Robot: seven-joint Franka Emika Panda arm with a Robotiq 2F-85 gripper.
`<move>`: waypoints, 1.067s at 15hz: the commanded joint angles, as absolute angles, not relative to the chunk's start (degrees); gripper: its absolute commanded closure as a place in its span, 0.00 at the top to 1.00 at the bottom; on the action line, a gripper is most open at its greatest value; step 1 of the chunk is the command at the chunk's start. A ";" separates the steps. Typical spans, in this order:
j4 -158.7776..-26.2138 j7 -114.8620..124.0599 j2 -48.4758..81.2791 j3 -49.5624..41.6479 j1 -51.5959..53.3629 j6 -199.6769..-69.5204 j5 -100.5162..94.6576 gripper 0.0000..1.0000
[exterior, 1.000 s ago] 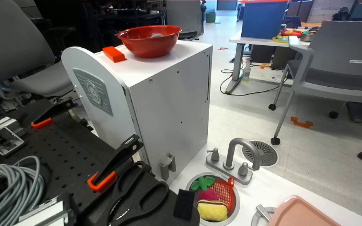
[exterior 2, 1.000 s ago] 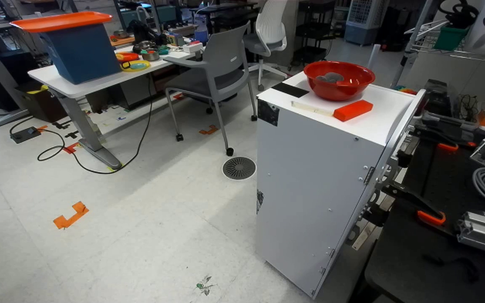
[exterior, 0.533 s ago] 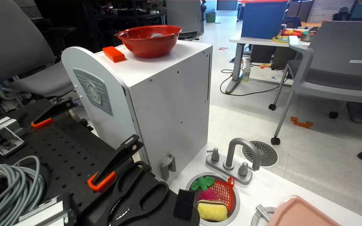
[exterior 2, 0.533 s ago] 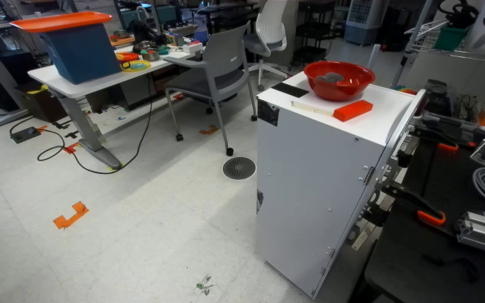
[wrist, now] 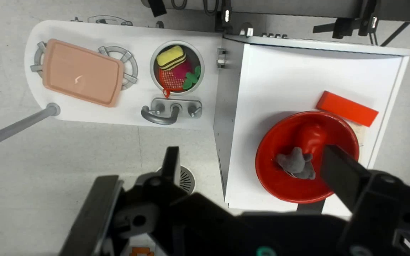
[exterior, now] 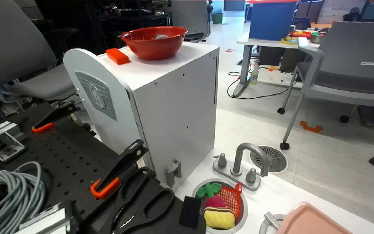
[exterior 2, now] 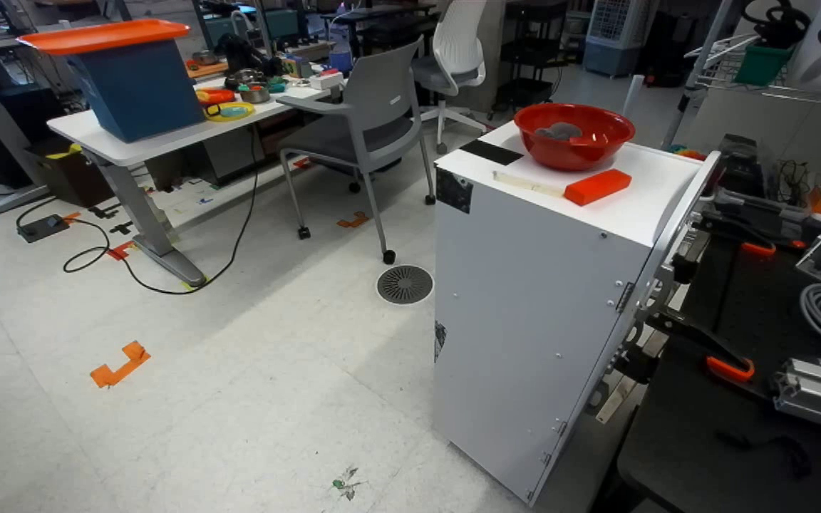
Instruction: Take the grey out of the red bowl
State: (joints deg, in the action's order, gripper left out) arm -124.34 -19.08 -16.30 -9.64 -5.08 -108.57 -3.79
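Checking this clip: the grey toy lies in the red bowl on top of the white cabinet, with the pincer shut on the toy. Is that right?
No: the pincer is not shut on the grey toy. The wrist view shows the pincer open, jaws wide apart, holding nothing. The rest stands: the toy lies in the red bowl on top of the white cabinet.

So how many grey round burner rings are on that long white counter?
2 show: one grey ring nearer the round, grey-rimmed sink, another grey ring at the rounded end of the white counter. The flat pink rectangular tray partly covers both and may hide more.
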 commanded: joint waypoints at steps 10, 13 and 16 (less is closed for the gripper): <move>-126.65 -6.25 -16.34 -2.89 -2.61 -124.82 -8.01 1.00; -126.85 1.37 -16.05 -2.98 -3.63 -126.56 -7.08 1.00; -126.25 -0.59 -15.24 -3.33 -3.29 -125.14 -6.55 1.00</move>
